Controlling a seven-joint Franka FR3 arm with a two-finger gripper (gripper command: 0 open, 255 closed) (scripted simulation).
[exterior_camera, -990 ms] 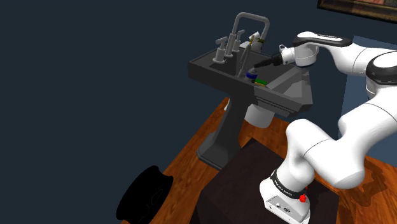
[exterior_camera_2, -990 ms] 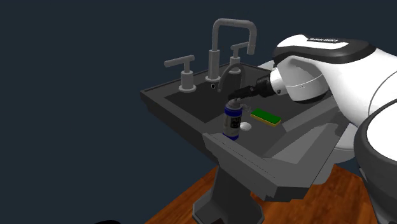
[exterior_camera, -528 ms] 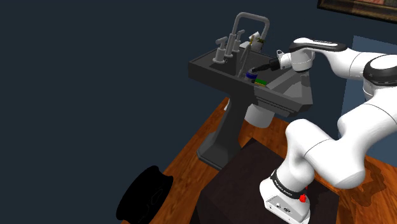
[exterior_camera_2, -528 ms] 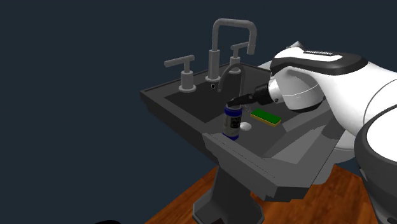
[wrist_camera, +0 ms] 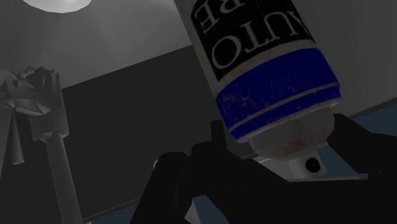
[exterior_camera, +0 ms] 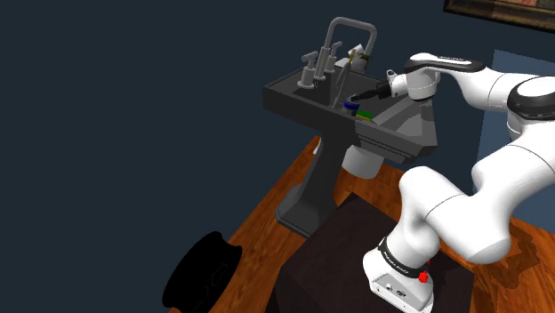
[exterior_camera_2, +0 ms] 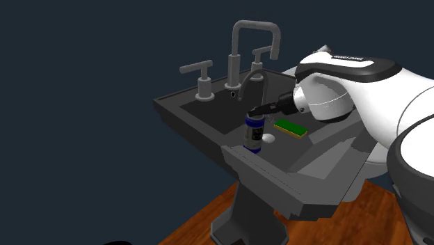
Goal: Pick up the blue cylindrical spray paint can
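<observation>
— Where is the spray can (exterior_camera_2: 254,131) sitting?

— It is standing upright in the sink (exterior_camera_2: 182,111), close behind the front edge, opposite the tap (exterior_camera_2: 245,49). A green pad (exterior_camera_2: 290,127) is lying near it, toward the sink's middle, and a small white lump (exterior_camera_2: 268,138) is resting at its foot.

— And what is my gripper (exterior_camera_2: 259,111) doing?

— You are holding it right at the can's top, by the nozzle, but I cannot tell whether it is open or gripping the can.

— How is the can going to handle?

— I am judging it stiff, smooth and round, and probably light, so it is likelier to be slipping or tipping than denting. You are better off taking it on the straight wall below the blue band than on the tapering top.

— And the arm (exterior_camera_2: 348,76)?

— It is reaching over the sink's side edge from the second exterior view's right, with the wrist lying nearly level and sloping slightly down to the can. In the shoulder view the elbow is bending high above the stand (exterior_camera: 347,258).
</observation>
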